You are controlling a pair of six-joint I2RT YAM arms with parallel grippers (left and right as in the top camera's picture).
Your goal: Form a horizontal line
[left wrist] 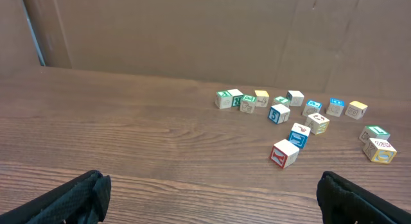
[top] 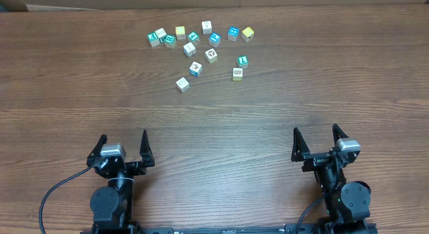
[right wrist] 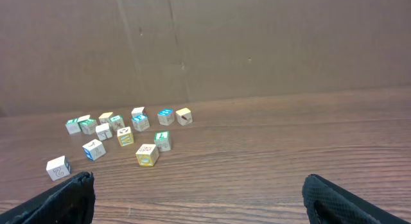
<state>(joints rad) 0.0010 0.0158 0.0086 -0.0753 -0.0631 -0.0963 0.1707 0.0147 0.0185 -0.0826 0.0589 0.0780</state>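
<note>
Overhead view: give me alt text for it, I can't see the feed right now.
Around fifteen small picture blocks lie scattered in a loose cluster at the far middle of the wooden table, not in a line. The left gripper and right gripper sit open at the near edge, well apart from them.

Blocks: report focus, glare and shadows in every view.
Overhead: blocks small but crisp, light even, shadows faint, no glare. Left wrist: blocks sharp, left fingertips dark and soft at the bottom corners. Right wrist: same, right fingertips blurred.
</note>
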